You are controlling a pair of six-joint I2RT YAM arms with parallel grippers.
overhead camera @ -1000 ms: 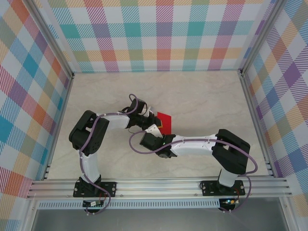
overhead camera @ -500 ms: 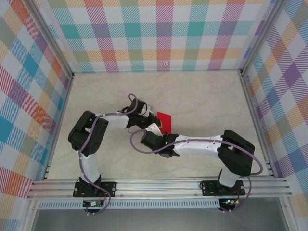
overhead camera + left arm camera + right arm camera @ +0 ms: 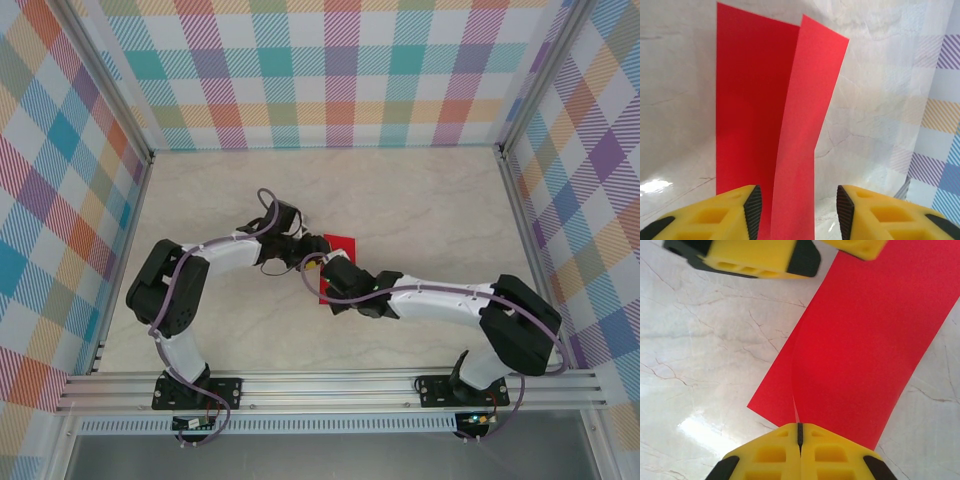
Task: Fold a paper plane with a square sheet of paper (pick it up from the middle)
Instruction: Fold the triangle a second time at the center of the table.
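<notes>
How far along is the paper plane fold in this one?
Done: the red sheet is folded in half lengthwise. In hand: the right gripper, shut on its edge, holds a flap between the fingers of the open left gripper. Left: all later folds; no dart shape yet.

Sheet of paper — bright red, plain, unmarked. Worktop: cream marble pattern, thin grey veins. Walls: plaid of teal, orange, purple, pink and yellow on white. Left gripper and right gripper — yellow fingers, black pads.
</notes>
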